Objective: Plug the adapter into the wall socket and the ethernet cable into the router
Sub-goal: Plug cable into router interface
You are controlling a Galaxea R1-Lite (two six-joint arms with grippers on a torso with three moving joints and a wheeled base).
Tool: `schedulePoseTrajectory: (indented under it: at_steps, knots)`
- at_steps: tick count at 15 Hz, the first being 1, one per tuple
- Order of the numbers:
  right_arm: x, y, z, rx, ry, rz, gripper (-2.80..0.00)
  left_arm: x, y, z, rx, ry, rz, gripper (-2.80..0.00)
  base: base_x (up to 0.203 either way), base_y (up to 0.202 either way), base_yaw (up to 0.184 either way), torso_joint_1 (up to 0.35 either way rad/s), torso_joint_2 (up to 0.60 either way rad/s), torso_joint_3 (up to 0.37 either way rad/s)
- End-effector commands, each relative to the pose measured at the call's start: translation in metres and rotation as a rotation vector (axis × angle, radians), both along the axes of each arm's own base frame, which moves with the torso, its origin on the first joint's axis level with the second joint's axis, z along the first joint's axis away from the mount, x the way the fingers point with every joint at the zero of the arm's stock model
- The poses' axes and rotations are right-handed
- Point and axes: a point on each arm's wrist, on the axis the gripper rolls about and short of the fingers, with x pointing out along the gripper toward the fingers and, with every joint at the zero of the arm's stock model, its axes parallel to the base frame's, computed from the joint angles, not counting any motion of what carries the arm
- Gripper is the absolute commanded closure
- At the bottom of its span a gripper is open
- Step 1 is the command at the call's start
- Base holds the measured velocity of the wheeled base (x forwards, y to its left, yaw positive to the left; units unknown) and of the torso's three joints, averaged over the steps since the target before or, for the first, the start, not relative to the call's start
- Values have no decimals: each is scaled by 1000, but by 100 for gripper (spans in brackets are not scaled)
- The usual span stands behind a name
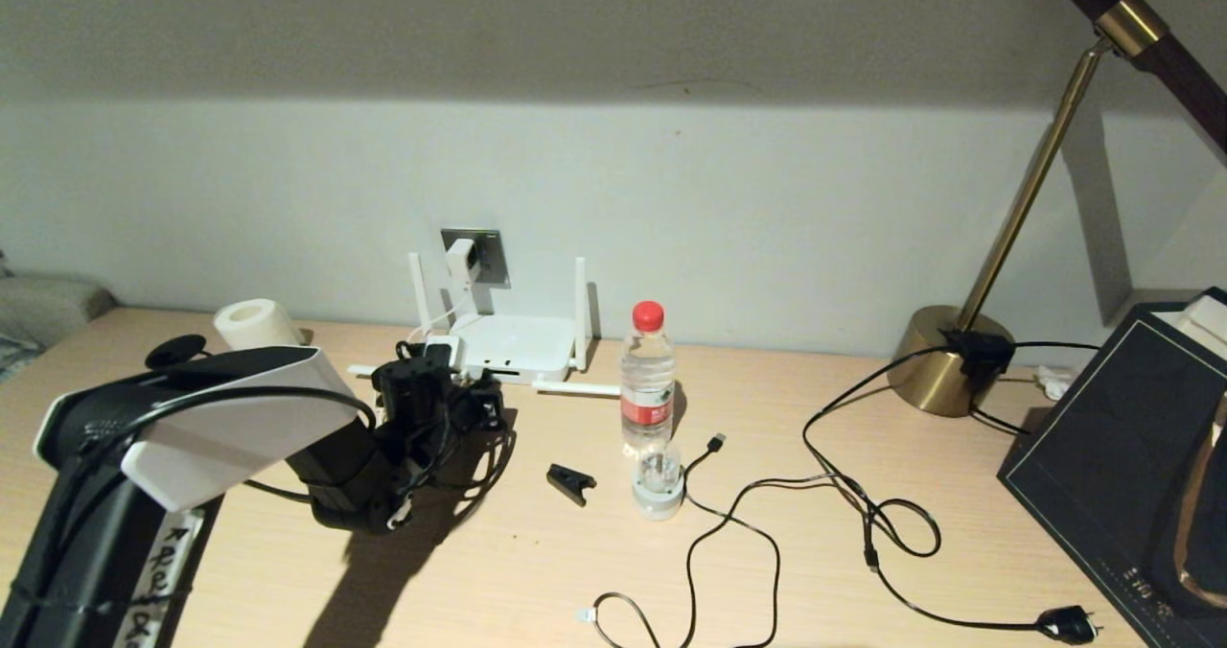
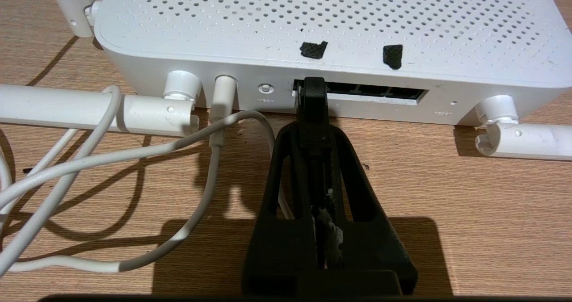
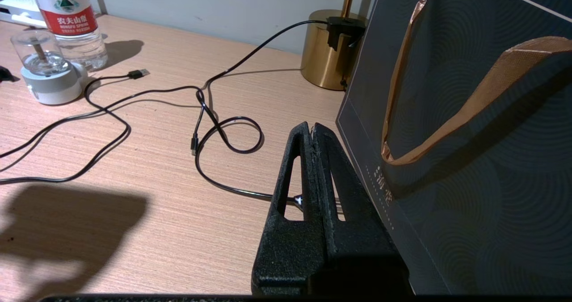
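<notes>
From the head view, the water bottle (image 1: 647, 377) with a red cap stands on the wooden table (image 1: 537, 571), and a small clear jar (image 1: 659, 480) on a white base sits just in front of it. A dark paper bag (image 1: 1102, 456) stands far off to the right. The wall (image 1: 729, 197) behind is pale. The adapter (image 1: 461, 259) is stuck in the wall socket (image 1: 487, 253), above and behind the left gripper (image 1: 458, 380). The router (image 1: 510, 344) lies right in front of that gripper.

From the left wrist view, the left gripper (image 2: 314, 97) is pinched tight on the black plug of the ethernet cable (image 2: 314, 92). The plug sits at the first dark port of the router (image 2: 321, 29). A white cord (image 2: 134, 154) loops on the table beside the gripper.

From the right wrist view, the right gripper (image 3: 313, 130) is clenched on nothing, hanging over the table (image 3: 156, 212). The bag (image 3: 469, 168) is just beside it, and a thin black cable (image 3: 210, 123) curls nearby.
</notes>
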Motion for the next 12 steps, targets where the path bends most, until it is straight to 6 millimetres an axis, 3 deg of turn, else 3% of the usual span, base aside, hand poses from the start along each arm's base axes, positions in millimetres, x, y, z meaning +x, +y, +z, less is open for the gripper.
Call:
schedulePoseTrajectory:
  at_steps: [1,12]
  knots:
    - [3,0,-10,-1,37,0,0,0,0,4,-4,-13,-2,0,0,0,0,0,0,0]
    - [3,0,-10,-1,36,0,0,-2,0,2,24,-13,-9,0,0,0,0,0,0,0]
